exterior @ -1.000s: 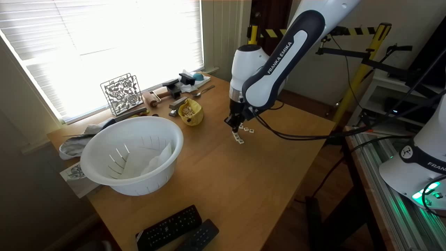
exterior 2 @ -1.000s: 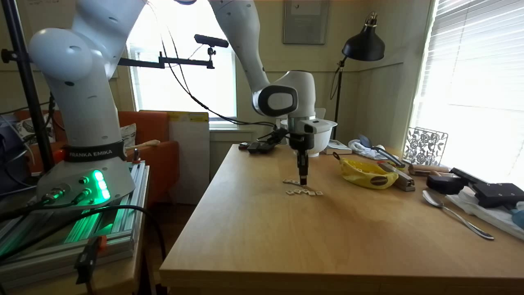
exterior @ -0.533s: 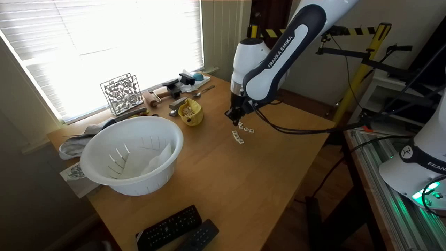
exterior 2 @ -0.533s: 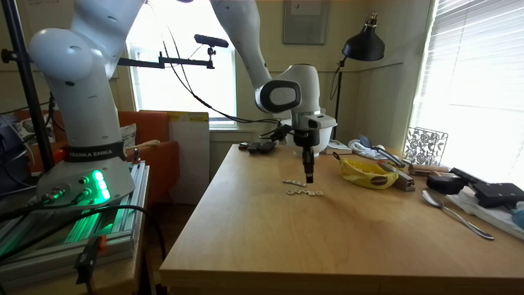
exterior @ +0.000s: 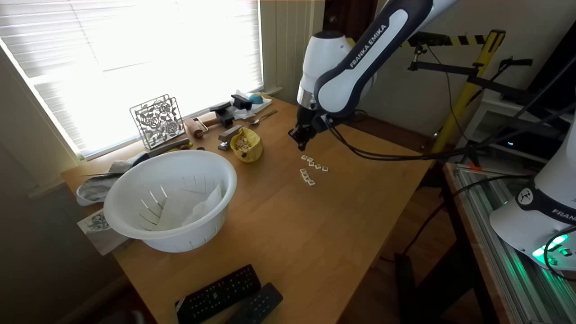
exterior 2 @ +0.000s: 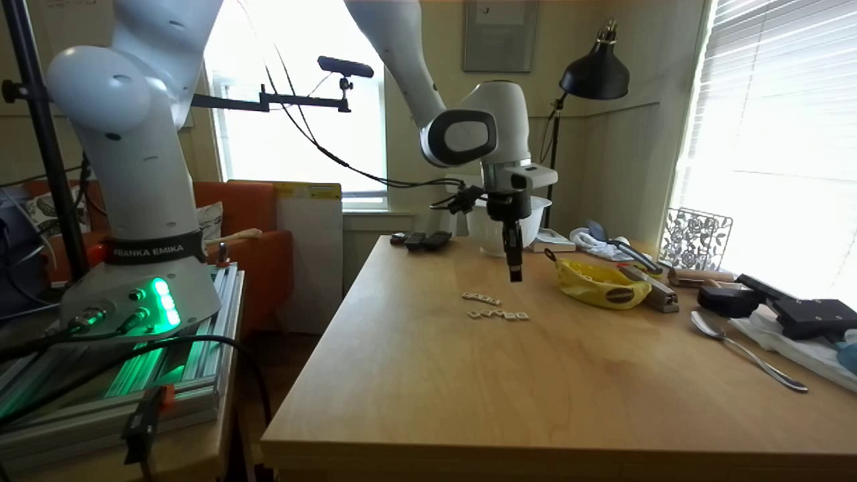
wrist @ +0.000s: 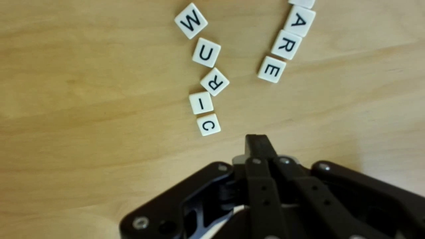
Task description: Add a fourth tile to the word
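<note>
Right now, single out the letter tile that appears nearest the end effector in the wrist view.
The C tile, lowest in that picture; the I tile and the E tile both show higher up and farther away.

The wrist view's top edge cuts one tile (wrist: 302, 3) (letter unseen)

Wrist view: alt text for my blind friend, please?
A row of letter tiles on wood reads A, R, E after a cut-off tile. Five looser tiles to its left read W, U, R, I, C. The tool, shut, juts in below.
</note>
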{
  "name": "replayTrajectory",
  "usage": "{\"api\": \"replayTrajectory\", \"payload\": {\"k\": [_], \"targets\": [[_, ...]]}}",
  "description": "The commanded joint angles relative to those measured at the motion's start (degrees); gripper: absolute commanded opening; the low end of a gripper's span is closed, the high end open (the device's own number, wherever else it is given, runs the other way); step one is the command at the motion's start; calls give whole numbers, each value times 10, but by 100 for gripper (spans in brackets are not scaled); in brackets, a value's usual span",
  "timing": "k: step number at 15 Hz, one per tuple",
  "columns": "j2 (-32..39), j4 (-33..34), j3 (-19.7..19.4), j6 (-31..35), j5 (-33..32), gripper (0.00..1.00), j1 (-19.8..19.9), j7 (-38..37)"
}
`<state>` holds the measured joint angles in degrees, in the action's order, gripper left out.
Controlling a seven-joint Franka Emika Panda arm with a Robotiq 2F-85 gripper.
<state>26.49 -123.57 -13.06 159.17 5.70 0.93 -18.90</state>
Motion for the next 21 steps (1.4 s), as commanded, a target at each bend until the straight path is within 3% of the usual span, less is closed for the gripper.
{"api": "replayTrajectory", "payload": {"k": [1,5,9,19,20,21], "targets": [[-54,-29,39,-38,1,0,28,70],[-90,-42,72,-81,-3,0,50,173],[-116,-53,79,-118,-21,0,57,253],[-163,-86,91,-125,-32,1,63,394],[-167,-90,90,-124,-36,26,63,400],[-172,-94,89,-126,-39,27,61,405]]}}
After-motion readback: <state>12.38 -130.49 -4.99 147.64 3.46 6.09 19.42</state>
